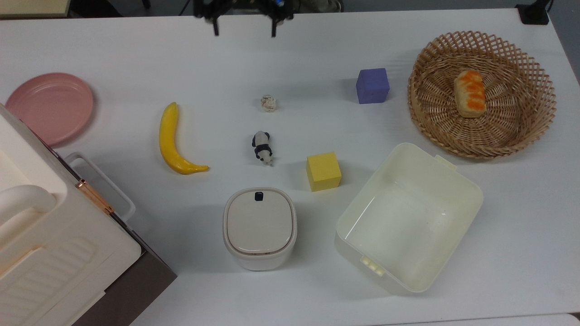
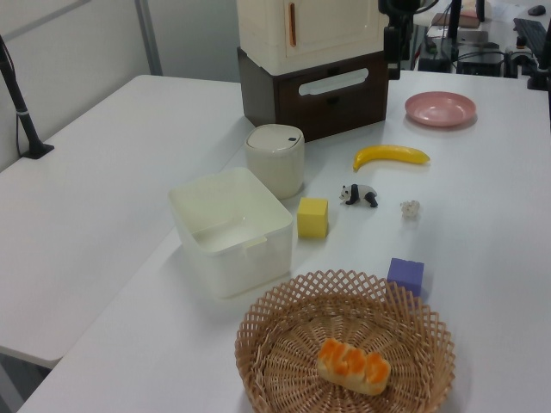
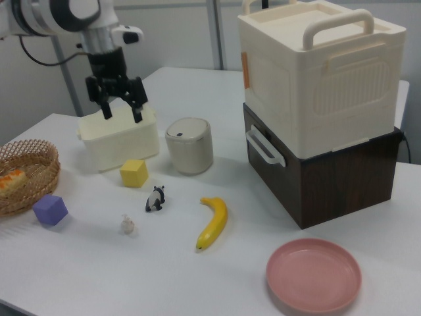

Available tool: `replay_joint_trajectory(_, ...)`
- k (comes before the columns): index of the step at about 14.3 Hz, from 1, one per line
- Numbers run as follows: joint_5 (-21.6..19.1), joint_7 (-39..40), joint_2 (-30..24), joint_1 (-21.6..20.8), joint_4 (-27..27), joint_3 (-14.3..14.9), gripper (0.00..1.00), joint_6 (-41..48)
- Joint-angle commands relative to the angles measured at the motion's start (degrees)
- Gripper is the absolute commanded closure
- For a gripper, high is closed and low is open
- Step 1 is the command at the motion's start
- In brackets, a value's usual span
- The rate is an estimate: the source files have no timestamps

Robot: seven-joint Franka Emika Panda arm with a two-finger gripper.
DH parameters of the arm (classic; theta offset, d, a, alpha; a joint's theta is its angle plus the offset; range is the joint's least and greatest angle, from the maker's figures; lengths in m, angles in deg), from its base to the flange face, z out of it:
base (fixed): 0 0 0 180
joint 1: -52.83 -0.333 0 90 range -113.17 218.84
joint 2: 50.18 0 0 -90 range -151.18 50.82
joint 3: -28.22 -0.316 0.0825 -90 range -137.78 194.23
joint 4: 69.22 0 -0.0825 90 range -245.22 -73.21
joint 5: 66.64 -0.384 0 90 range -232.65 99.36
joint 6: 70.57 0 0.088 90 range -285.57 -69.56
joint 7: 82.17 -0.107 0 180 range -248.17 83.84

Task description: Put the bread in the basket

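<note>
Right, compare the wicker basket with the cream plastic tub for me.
The basket is round, tan-brown and woven with an open lattice rim; the tub is rectangular, cream and smooth-walled. The basket holds the bread; the tub holds nothing. In the top view the basket sits further up and right than the tub. Both are open-topped containers standing upright on the white table.

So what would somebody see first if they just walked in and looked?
Probably the big round woven wicker basket at the top view's right, with the little orange-topped toy bread loaf lying inside. Next, the long yellow banana at the top view's left. The robot's black gripper hangs in the air, fingers open and holding nothing.
</note>
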Motion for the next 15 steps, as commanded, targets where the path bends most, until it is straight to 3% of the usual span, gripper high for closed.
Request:
replay_joint_trajectory(1,-0.5,1.4,-4.3,0.3,-7.9,1.8,0.0,-4.1)
replay_joint_trajectory(7,-1.2,0.7,-5.1,-0.6,-10.8,1.8,0.0,-6.9)
replay_joint_trajectory(9,-4.9,0.6,-5.1,-0.3,-11.0,1.8,0.0,-6.9)
replay_joint_trajectory(15,-5.0,0.6,-6.5,-0.2,-13.3,2.1,0.0,-9.3)
